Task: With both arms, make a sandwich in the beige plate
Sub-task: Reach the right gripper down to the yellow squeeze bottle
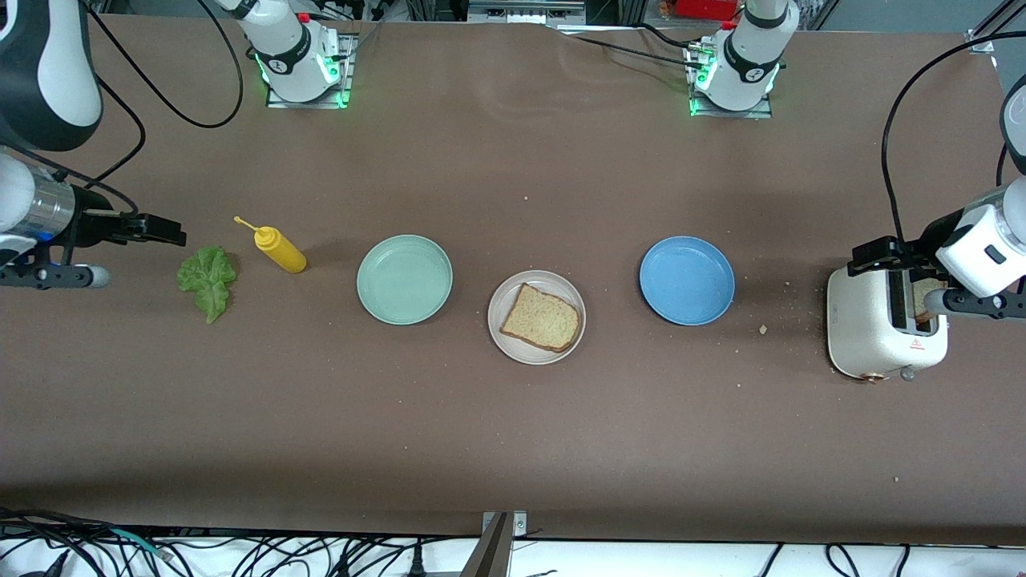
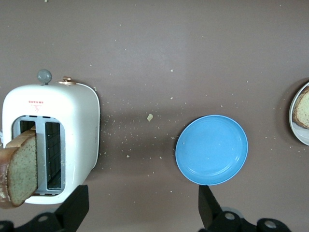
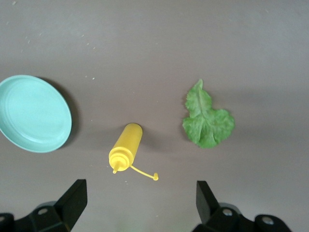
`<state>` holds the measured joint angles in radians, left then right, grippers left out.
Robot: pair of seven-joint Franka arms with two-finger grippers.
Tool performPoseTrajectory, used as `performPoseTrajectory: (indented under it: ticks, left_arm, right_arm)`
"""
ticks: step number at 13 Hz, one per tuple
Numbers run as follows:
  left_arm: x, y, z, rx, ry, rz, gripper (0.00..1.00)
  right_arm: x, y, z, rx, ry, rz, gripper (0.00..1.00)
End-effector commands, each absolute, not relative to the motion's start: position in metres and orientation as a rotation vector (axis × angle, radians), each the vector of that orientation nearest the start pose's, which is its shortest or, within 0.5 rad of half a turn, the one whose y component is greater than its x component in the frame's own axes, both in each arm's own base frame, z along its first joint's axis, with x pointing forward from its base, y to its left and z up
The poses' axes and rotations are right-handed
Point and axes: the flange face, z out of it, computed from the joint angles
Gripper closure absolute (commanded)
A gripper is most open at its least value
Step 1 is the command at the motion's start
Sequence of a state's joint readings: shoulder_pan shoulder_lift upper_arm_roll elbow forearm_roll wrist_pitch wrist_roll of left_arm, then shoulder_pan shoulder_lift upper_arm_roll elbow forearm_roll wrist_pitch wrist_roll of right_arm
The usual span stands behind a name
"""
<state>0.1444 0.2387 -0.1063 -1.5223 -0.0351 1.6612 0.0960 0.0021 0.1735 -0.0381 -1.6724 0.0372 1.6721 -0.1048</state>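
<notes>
Beige plate point(image 1: 501, 340): round, shallow, pale cream with a raised rim, on the brown desk point(image 1: 513, 433) between the mint-green plate point(image 1: 404, 279) and the blue plate point(image 1: 687, 280), and nearer the front camera than both. Contents: one bread slice point(image 1: 541, 317), tan wholegrain with a darker crust, lying flat with one corner over the rim.

Mint-green plate: holds nothing; toward the right arm's end of the beige plate.

Blue plate: holds nothing; toward the left arm's end. Loose crumbs lie on the desk between it and the toaster point(image 1: 878, 336).

Toaster: white, two slots on top, at the left arm's end of the desk. Contents: a second bread slice point(image 2: 20, 169), same tan crumb and brown crust, standing upright and rising out of one slot; the other slot shows only its wire grille.

Lettuce leaf point(image 1: 208, 278): ruffled, green, flat on the desk at the right arm's end, just beside the yellow squeeze bottle point(image 1: 278, 248), which lies on its side with its cap hanging by a tether.

Left tool point(image 2: 144, 205): released, fingers spread wide, over the toaster and the desk beside it, grasping nothing.

Right tool point(image 3: 142, 203): released, fingers spread, over the desk by the lettuce leaf and bottle, grasping nothing.
</notes>
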Motion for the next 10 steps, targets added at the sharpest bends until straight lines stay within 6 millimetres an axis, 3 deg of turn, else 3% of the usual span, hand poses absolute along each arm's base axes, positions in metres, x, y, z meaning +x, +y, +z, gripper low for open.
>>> performPoseTrajectory:
  ticks: [1, 3, 5, 8, 10]
  left_arm:
    - [0.614, 0.03, 0.521, -3.165, 0.074, 0.18, 0.0]
    - [0.613, 0.031, 0.522, -3.164, 0.072, 0.178, 0.0]
    - [0.611, 0.037, 0.526, -3.165, 0.055, 0.17, 0.0]
    - [0.61, 0.038, 0.527, -3.166, 0.047, 0.168, 0.0]
    - [0.61, 0.04, 0.527, -3.166, 0.042, 0.168, 0.0]
  right_arm:
    - [0.565, -0.019, 0.48, -3.035, -0.417, 0.182, 0.0]
    - [0.542, -0.03, 0.466, -2.969, -0.742, 0.097, 0.0]
    - [0.526, -0.046, 0.448, -2.866, -0.93, 0.038, 0.0]
    - [0.518, -0.083, 0.419, -2.643, -1.179, -0.059, 0.0]
    - [0.515, -0.097, 0.399, -2.523, -1.318, -0.118, 0.0]
